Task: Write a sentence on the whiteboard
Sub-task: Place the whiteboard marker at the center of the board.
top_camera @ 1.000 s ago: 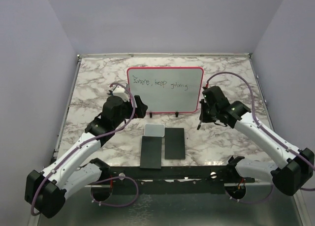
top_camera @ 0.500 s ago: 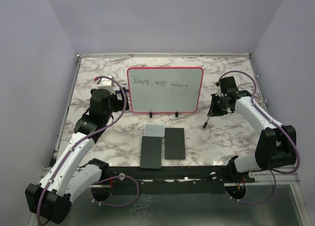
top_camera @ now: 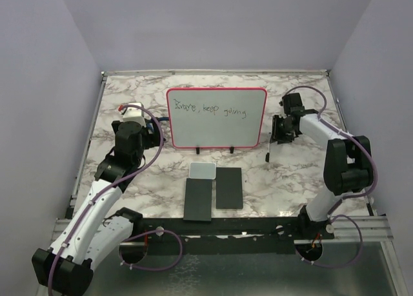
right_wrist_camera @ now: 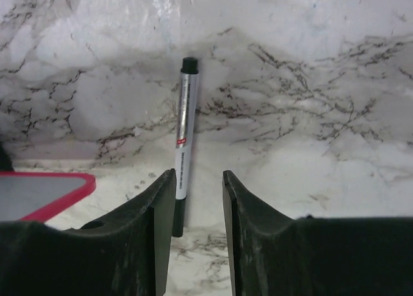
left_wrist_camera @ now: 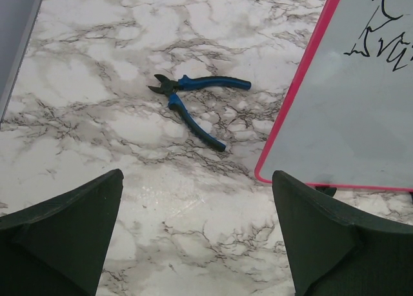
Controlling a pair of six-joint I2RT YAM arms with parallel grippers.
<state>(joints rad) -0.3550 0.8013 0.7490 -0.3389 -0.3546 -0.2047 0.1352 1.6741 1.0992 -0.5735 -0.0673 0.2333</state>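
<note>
The whiteboard [top_camera: 217,125] with its red-pink rim stands upright on two black feet at mid table. The sentence [top_camera: 213,109] runs in thin dark handwriting along its upper part. My right gripper [top_camera: 279,138] hovers just right of the board, open. In the right wrist view a silver marker [right_wrist_camera: 183,141] with a black cap lies on the marble, its near end beside my left finger [right_wrist_camera: 155,206], not clamped. The marker [top_camera: 268,156] shows as a short dark line. My left gripper [left_wrist_camera: 197,177] is wide open and empty, left of the board's corner [left_wrist_camera: 335,115].
Blue-handled pliers [left_wrist_camera: 193,99] lie on the marble left of the board. A grey-white pad [top_camera: 202,171] and two black slabs [top_camera: 197,199] [top_camera: 228,187] sit in front of it. Purple walls close in the table on three sides.
My right arm came down right of the board and its jaws opened, letting the marker go. My left arm drew back leftward, away from the board.
</note>
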